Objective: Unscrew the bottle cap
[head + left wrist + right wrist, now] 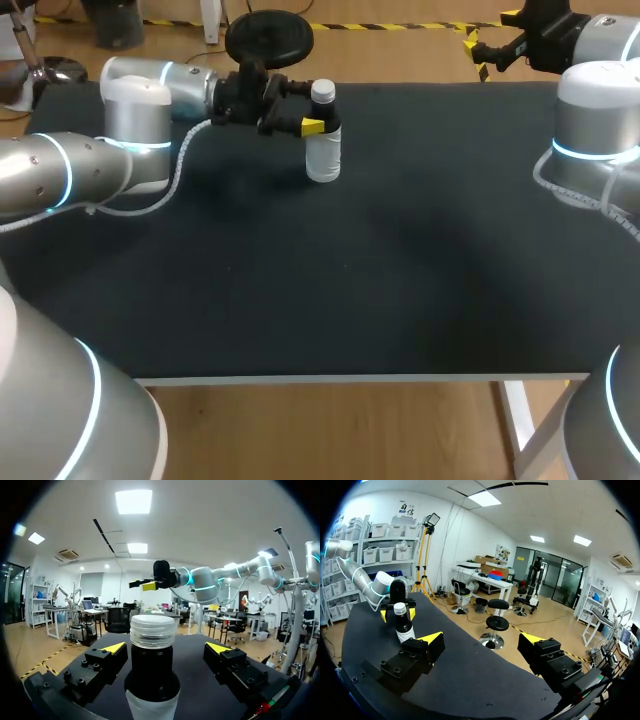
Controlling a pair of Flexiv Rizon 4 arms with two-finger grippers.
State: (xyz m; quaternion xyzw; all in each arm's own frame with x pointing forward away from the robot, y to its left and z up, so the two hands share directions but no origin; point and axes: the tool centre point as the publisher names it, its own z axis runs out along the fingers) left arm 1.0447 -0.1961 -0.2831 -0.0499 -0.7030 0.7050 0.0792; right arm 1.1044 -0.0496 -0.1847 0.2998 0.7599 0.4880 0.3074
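White-capped bottle stood upright near the far edge of the black table. My left gripper was right there, fingers spread on either side of it, gaps showing, no pinch! My right gripper hung well apart by the far right corner, jaws spread wide.

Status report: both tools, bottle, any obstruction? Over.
Left tool open, straddling bottle. Right tool open, far from it. Bottle upright, cap on. Nothing in the way.
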